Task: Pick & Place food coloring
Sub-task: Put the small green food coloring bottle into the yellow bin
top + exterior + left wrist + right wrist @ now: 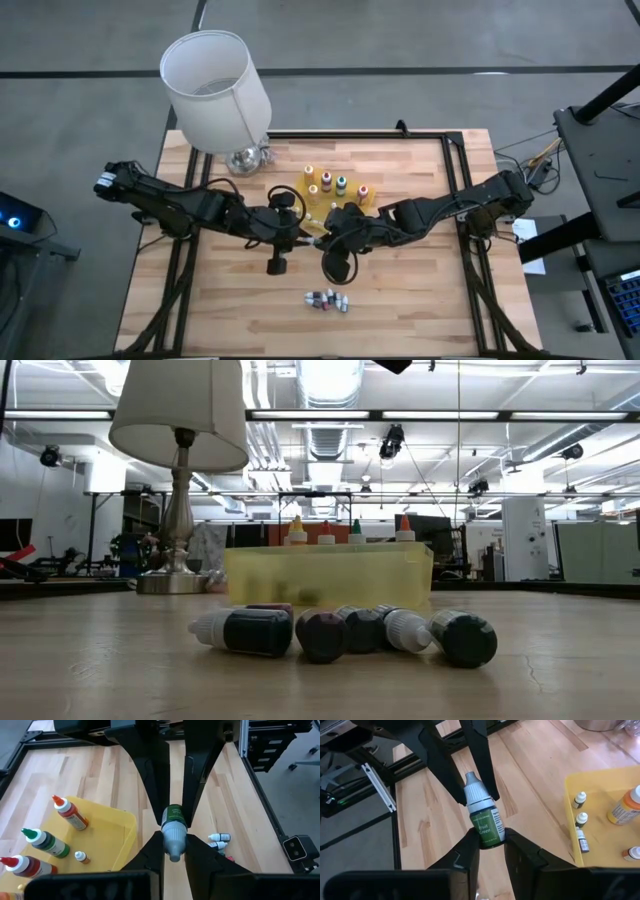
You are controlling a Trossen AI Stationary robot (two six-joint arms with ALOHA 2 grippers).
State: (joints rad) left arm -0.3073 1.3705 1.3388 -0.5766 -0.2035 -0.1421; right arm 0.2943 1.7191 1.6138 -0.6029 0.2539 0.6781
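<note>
Bottle of green food coloring (484, 817) is gripped at both ends in mid-air beside the yellow tray (318, 208): its body by the right gripper (487, 840), its cap by the left gripper (174, 842). Small vials (328, 300) are clustered on the tabletop (420, 290).

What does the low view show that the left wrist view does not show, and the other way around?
Only the low view shows the lamp and the room behind the table, and neither gripper appears in it.

Only the left wrist view shows the handover: the left gripper holds the cap end of a small green bottle, and the right gripper holds its other end.

Both views show the yellow tray with squeeze bottles standing in it, and the small vials lying on the wooden table.
</note>
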